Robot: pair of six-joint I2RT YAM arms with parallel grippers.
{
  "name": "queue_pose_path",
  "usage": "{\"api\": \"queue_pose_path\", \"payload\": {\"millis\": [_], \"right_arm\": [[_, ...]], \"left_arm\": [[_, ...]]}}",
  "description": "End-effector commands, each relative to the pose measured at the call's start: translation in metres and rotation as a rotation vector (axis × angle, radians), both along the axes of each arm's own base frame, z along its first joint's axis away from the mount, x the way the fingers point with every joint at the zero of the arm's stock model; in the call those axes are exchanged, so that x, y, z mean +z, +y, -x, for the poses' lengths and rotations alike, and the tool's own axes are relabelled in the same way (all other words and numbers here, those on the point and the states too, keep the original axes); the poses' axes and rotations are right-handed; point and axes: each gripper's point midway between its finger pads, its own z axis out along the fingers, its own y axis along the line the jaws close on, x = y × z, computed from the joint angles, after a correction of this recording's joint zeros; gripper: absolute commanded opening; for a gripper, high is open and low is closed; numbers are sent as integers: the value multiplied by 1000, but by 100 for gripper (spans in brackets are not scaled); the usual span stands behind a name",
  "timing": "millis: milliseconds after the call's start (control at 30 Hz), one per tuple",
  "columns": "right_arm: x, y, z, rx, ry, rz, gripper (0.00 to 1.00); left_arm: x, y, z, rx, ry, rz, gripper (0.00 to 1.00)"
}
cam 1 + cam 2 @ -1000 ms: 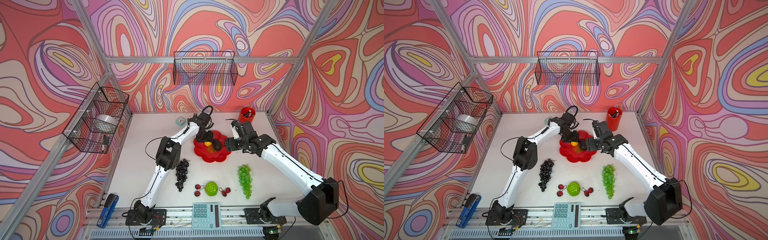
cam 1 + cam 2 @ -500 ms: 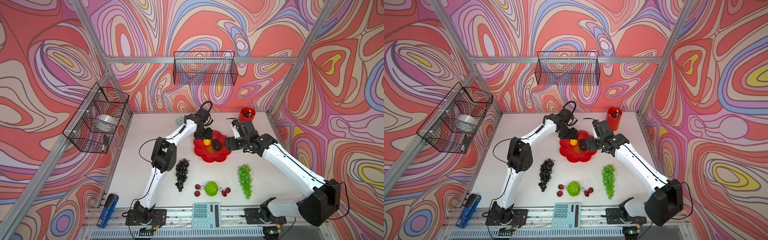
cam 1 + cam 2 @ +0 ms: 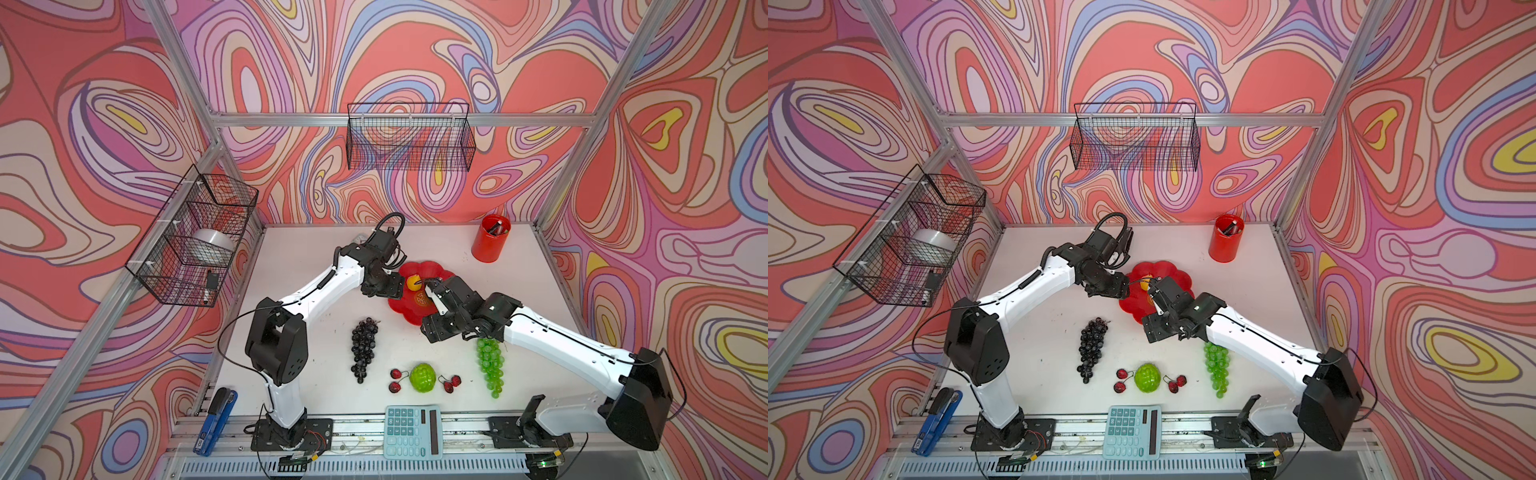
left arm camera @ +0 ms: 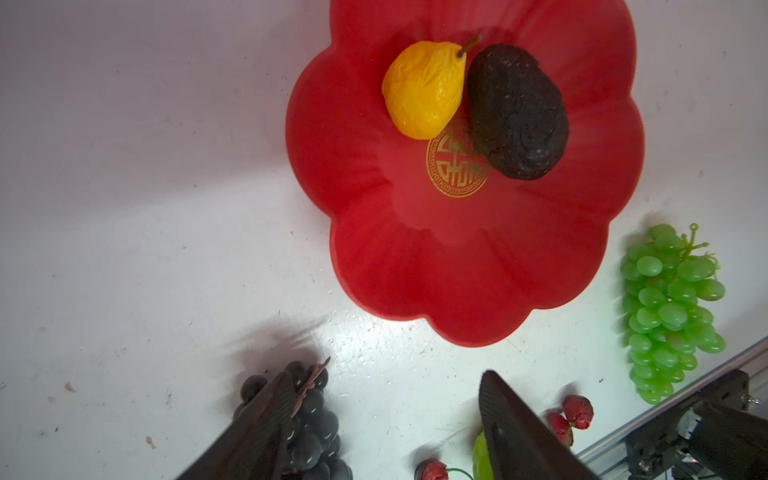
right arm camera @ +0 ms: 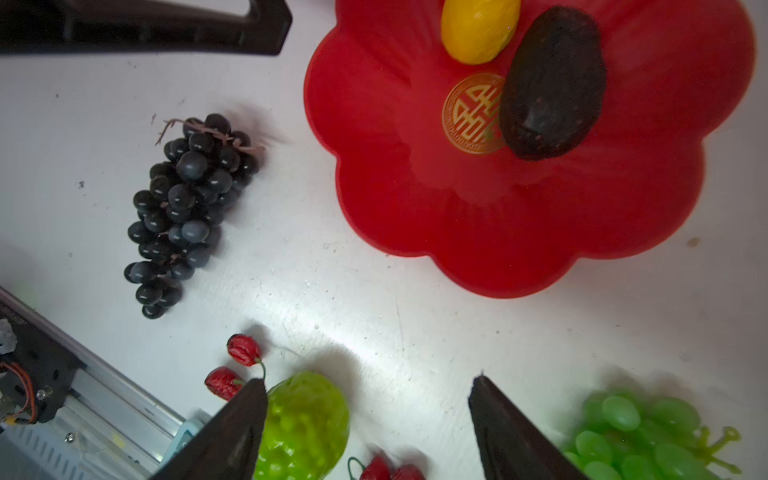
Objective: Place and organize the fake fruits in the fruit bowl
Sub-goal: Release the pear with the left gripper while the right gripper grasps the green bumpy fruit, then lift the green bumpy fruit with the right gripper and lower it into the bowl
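Observation:
The red scalloped fruit bowl (image 3: 432,268) (image 4: 374,266) (image 5: 478,249) holds a yellow-orange fruit (image 3: 412,282) (image 4: 422,89) and a dark avocado (image 4: 517,112) (image 5: 552,83); my right arm hides the avocado in both top views. On the table lie the purple grape bunch (image 3: 363,347) (image 5: 187,208), the green grape bunch (image 3: 490,365) (image 4: 669,307), the lime-green fruit (image 3: 422,377) (image 5: 307,424) and two cherry pairs (image 3: 395,380) (image 3: 451,382). My left gripper (image 3: 384,291) (image 4: 386,376) hangs open at the bowl's left rim. My right gripper (image 3: 432,330) (image 5: 369,382) hangs open over the bowl's front edge. Both are empty.
A tall red pen cup (image 3: 490,239) stands at the back right. A teal calculator (image 3: 412,432) and a blue stapler (image 3: 216,419) lie along the front rail. Wire baskets hang on the left wall (image 3: 195,237) and the back wall (image 3: 409,137).
My left gripper has backed off from over the bowl to its left rim. My right gripper has drawn back from the avocado toward the bowl's front edge. The avocado stays in the bowl.

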Motion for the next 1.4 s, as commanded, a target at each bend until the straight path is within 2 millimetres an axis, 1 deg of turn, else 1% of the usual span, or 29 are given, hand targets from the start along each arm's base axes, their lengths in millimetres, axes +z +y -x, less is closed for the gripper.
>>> {"api": "queue_pose_path", "payload": {"millis": [0, 100, 200, 367, 467, 600, 700, 767, 833, 933, 1000, 1067, 1133, 1200, 1367], "right_arm": [[-16, 11, 28, -30, 87, -3, 82], [-36, 23, 51, -16, 164, 16, 85], [-52, 30, 63, -23, 207, 54, 85], [-76, 33, 74, -56, 262, 115, 87], [-87, 30, 78, -85, 289, 121, 91], [-100, 23, 84, -90, 317, 147, 89], [-106, 26, 86, -80, 335, 147, 87], [-112, 28, 86, -77, 344, 152, 84], [-115, 29, 84, -70, 337, 157, 82], [-117, 30, 79, -60, 316, 182, 78], [-119, 30, 80, -50, 324, 193, 71], [-118, 30, 80, -51, 324, 188, 67], [-113, 28, 79, -51, 313, 182, 65], [-106, 26, 78, -49, 301, 191, 60], [-86, 24, 72, -51, 261, 181, 57]], "left_arm": [[3, 14, -1, 39, -56, -17, 74], [2, 18, 6, 45, -60, -11, 74], [-1, 21, 9, 44, -55, -13, 75], [-6, 24, 13, 47, -58, -9, 75], [-9, 28, 17, 55, -53, -8, 75], [-12, 29, 19, 59, -44, -5, 74], [-13, 29, 17, 63, -41, 0, 75], [-14, 28, 18, 62, -37, 4, 75], [-15, 28, 17, 62, -36, 3, 74], [-15, 29, 18, 62, -34, -3, 74], [-15, 30, 19, 63, -33, -8, 74], [-15, 32, 19, 63, -35, -13, 74], [-14, 33, 19, 67, -37, -17, 74], [-14, 34, 19, 69, -37, -18, 74], [-16, 32, 19, 73, -28, -11, 74]]}}
